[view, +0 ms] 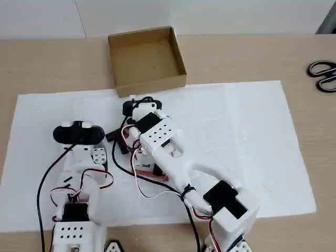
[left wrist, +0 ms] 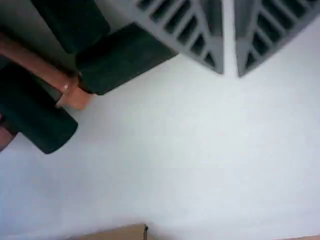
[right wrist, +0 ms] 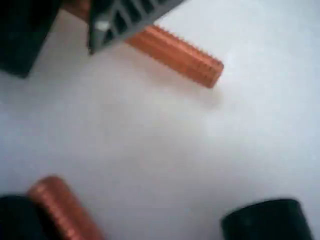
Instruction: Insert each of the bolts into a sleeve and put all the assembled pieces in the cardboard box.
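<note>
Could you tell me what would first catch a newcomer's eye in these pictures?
The white right arm stretching diagonally across the paper sheet draws the eye first, with the empty cardboard box at the sheet's far edge. In the right wrist view, an orange threaded bolt stands out against the white sheet.

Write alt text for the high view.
The left arm and right arm hang over a white sheet on a wooden table, an orange bolt part-hidden beneath the right arm. An open cardboard box sits at the sheet's far edge; scissors lie far right.
</note>
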`<state>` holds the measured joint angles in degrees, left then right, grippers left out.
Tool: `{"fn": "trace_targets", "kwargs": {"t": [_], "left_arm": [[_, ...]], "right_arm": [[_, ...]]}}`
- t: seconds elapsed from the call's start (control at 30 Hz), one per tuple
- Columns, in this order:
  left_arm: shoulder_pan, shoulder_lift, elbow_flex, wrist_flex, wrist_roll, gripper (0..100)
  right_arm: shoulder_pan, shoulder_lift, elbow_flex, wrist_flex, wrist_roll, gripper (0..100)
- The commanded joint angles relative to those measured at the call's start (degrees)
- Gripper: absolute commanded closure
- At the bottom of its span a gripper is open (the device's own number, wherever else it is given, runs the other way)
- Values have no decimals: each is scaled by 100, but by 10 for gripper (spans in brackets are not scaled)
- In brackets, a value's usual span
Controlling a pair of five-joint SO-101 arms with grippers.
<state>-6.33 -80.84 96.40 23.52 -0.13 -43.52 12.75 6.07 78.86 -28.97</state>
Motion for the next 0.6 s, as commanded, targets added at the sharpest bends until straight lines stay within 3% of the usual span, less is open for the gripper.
{"fn": "trace_targets", "kwargs": {"t": [0.0, 0.37, 0.57], "left_arm": [[-18, -26, -57, -18, 0, 994], [-18, -26, -57, -26, 0, 994], [-18, -26, -57, -26, 0, 994]], "right_arm": [[-13, 189, -18, -13, -35, 842], [286, 822, -325, -48, -62, 846], [295, 822, -431, -40, 18, 996]]}}
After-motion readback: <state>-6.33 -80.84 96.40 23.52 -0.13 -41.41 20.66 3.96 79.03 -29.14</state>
